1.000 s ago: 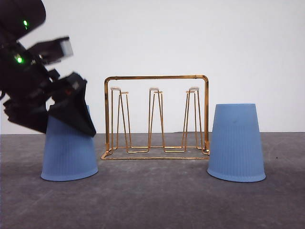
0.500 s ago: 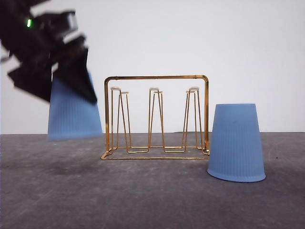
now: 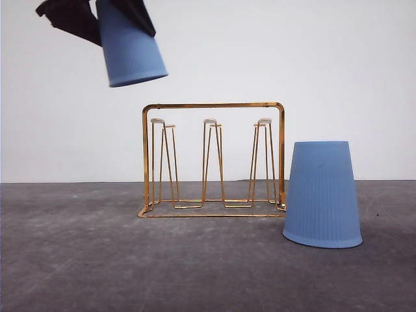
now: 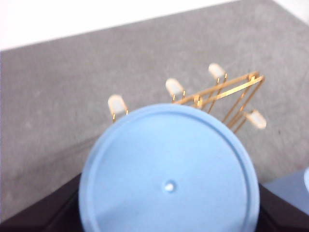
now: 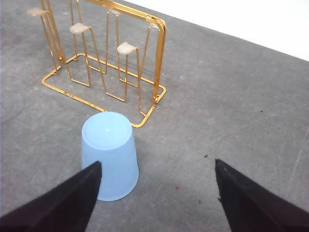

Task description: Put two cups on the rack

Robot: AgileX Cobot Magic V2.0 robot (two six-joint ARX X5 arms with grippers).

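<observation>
Left gripper (image 3: 104,13): closed on the lifted cup near its closed base; dark fingers show on both sides of the cup at the top of the front view; the wrist view shows them dark at either side of the cup's base.
Lifted cup (image 3: 132,49): held mouth-down and slightly tilted, in the air above and just to the left of the rack's left upright, clear of the frame's top bar. In the left wrist view its round closed base (image 4: 169,174) faces the camera, with white peg tips visible beyond it.
Rack (image 3: 213,159): gold wire stand on the grey table (image 3: 195,273); arched frame, rectangular base, upright peg loops with white tips. No cup on any peg.
Left-hand pegs (image 3: 162,162): the ones closest under the lifted cup; by my reading the likely seat for it, though the cup is not yet lined up over a tip.
Standing cup (image 3: 322,195): mouth-down on the table just to the right of the rack's right upright, close to it but apparently not touching; untouched.
Right gripper (image 5: 157,193): spread wide, holding nothing; it hovers above the table near the standing cup (image 5: 110,154), one finger's edge overlapping it in the wrist view.
Done: one cup picked up and raised above rack height.
Left: lower that cup over a peg and release; then fetch and seat the second.
Progress, judged: early, neither cup placed.
</observation>
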